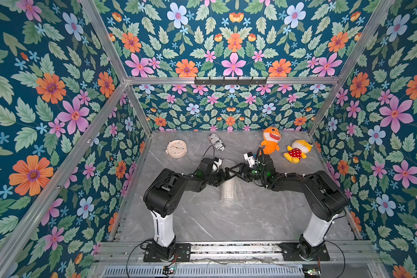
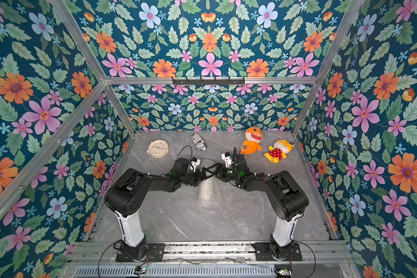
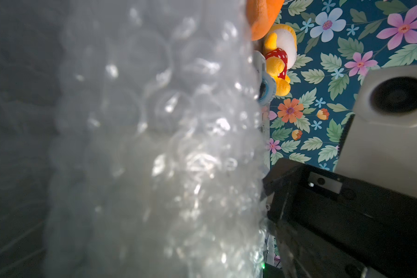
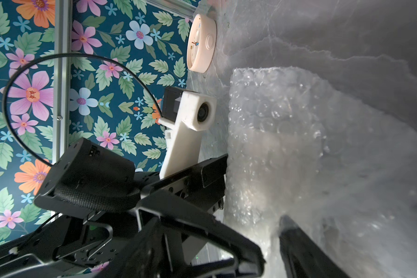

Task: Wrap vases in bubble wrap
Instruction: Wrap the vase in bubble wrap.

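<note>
At the centre of the marble table (image 1: 226, 223), both grippers meet over the bubble wrap (image 1: 230, 192).

Left to right in both top views: a round cream clock (image 1: 177, 148) lies at 10 o'clock. The left gripper (image 1: 224, 177) is at the roll's 9 o'clock side, jaws spread wide, one fingertip (image 4: 214, 168) against the wrap. The bubble wrap lies as a roll running from 12 to 6 o'clock. The vase (image 4: 270, 163) sits inside it and shows only as a pale cream mass through the layers. A black-and-white printed bundle (image 1: 216, 142) rests at 12 o'clock. The right gripper (image 1: 234, 172) is at the roll's 3 o'clock side, its fingertips over the wrap; whether they press it cannot be told. An orange plush (image 1: 270, 142) lies at 1 o'clock and a yellow plush (image 1: 297, 150) at 2 o'clock.
</note>
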